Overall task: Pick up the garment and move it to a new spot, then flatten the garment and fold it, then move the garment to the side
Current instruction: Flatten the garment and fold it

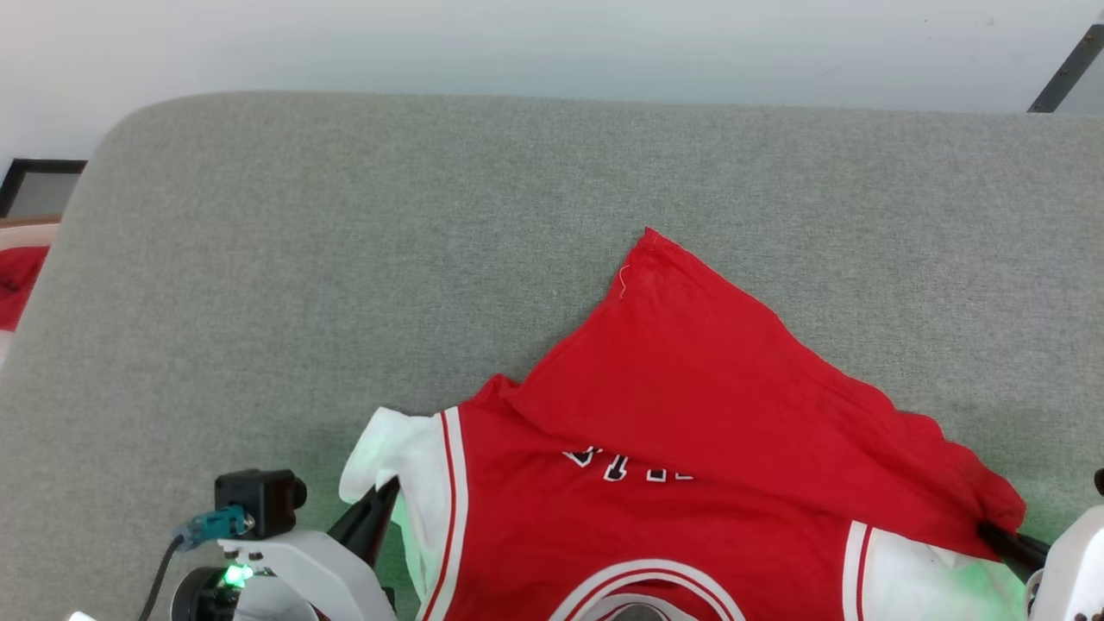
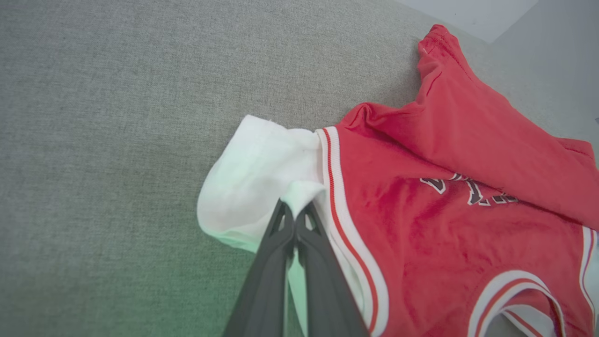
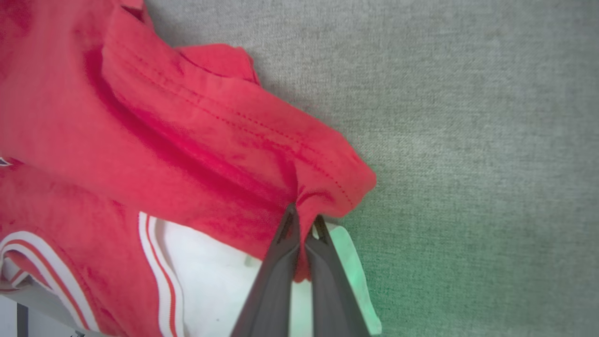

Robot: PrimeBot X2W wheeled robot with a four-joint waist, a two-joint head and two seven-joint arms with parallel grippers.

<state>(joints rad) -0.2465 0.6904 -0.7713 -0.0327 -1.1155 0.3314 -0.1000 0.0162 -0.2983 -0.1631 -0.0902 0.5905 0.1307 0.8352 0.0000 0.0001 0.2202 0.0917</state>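
Closest in, the left tool has its two dark fingers pressed together on a small tuck of the white sleeve at the robot's left, so it holds the garment by a thin fold of cloth only. The right tool is likewise closed narrow, but what it pinches is a puckered corner of the red hem, which lies over the other white sleeve, not the sleeve itself. The garment sits at the near edge of the grey worktop, collar trim towards the robot, with a large red flap turned diagonally up across the chest and hiding the upper part of the lettering. The main risk, as I judge it, comes from this mismatch: one tool has a sleeve and the other a hem corner, so a lift would probably raise the shirt twisted, and it would come down in a bundle that takes extra work to flatten. The left pinch also looks shallow, so a quick pull or the arms spreading apart could drag the sleeve out of it and leave the cloth dangling from one side. Because the shirt lies so near the front edge, a slip could let it slide off towards the robot. A small red scrap beyond the worktop's left edge is well apart from the garment and should be left alone.
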